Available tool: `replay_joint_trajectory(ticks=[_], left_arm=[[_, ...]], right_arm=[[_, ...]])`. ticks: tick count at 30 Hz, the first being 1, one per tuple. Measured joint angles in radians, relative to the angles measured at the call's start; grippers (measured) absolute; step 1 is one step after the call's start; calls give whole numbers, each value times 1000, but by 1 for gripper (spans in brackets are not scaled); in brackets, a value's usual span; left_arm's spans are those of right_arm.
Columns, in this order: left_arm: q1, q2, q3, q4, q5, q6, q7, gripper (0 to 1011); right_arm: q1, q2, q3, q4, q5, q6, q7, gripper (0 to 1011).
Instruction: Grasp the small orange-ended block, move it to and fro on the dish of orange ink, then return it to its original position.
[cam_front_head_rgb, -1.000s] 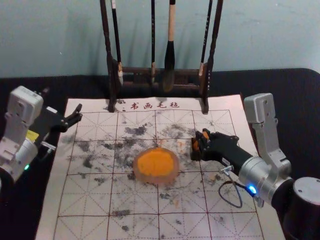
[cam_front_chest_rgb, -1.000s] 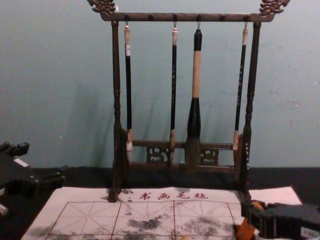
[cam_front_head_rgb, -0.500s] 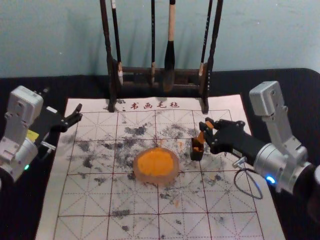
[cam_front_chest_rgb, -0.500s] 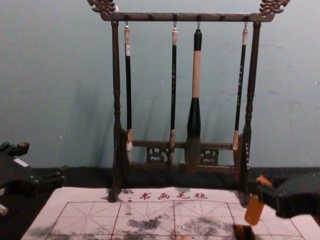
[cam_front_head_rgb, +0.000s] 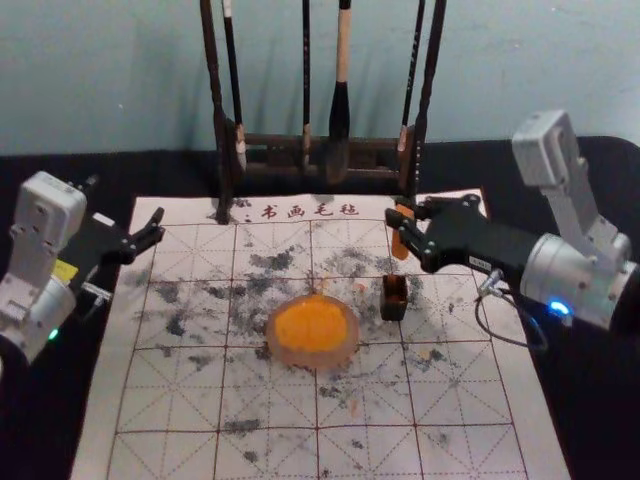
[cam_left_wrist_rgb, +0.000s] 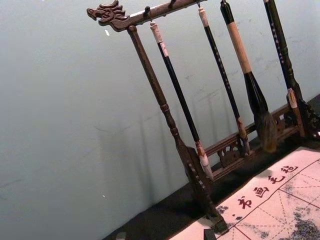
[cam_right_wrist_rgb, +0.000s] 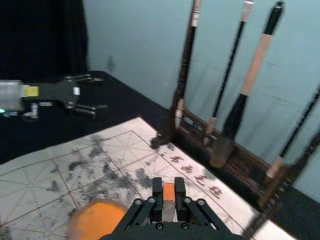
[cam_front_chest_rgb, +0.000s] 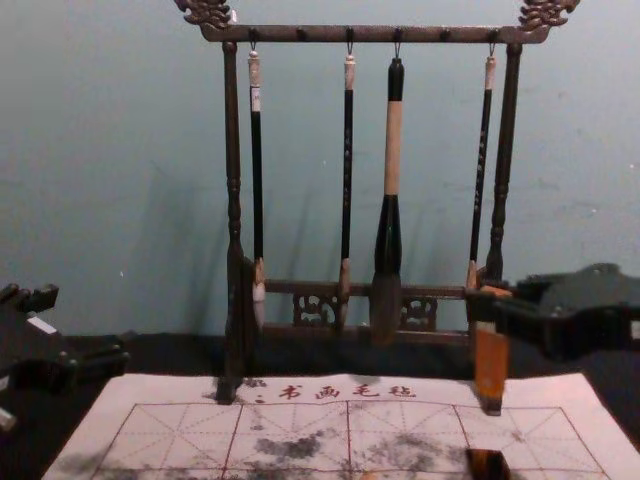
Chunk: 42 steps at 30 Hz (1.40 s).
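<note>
My right gripper (cam_front_head_rgb: 408, 226) is shut on the orange-ended block (cam_front_head_rgb: 400, 243), which hangs upright above the mat, behind a small dark open box (cam_front_head_rgb: 394, 299). In the chest view the right gripper (cam_front_chest_rgb: 492, 305) holds the block (cam_front_chest_rgb: 491, 362) clear of the box (cam_front_chest_rgb: 488, 465). The right wrist view has the block's orange top (cam_right_wrist_rgb: 169, 192) between the fingertips of the right gripper (cam_right_wrist_rgb: 169, 196). The dish of orange ink (cam_front_head_rgb: 312, 330) lies left of the box. My left gripper (cam_front_head_rgb: 153, 232) stays parked open at the mat's left edge.
A wooden rack (cam_front_head_rgb: 280, 142) with several hanging brushes, one a thick brush (cam_front_head_rgb: 340, 130), stands at the mat's back edge. The ink-stained gridded mat (cam_front_head_rgb: 270, 400) lies over a black cloth (cam_front_head_rgb: 560, 180).
The right gripper has risen and moved back with the block, lifting it out of the small box, whose opening is now exposed. The left arm has stayed still.
</note>
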<state>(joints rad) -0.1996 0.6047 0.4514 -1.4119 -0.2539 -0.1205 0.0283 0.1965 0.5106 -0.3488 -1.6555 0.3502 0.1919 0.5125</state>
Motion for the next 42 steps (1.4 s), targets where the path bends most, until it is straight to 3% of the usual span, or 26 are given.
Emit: replay_joint_trajectory(ticks=[5, 11, 22, 29, 42], left_arm=[[0, 0, 0, 0, 0, 0, 0, 1002], [0, 0, 0, 0, 0, 0, 0, 1001], [0, 0, 0, 0, 0, 0, 0, 1001], [0, 0, 0, 0, 0, 0, 0, 1001], [0, 0, 0, 0, 0, 0, 0, 1001]], right_arm=[[75, -1, -41, 53, 29, 11, 71, 129], [142, -27, -85, 108, 61, 18, 123, 129], [196, -77, -158, 214, 103, 14, 177, 129], [226, -95, -200, 280, 97, -27, 186, 129], [245, -131, -256, 394, 72, -157, 174, 129]])
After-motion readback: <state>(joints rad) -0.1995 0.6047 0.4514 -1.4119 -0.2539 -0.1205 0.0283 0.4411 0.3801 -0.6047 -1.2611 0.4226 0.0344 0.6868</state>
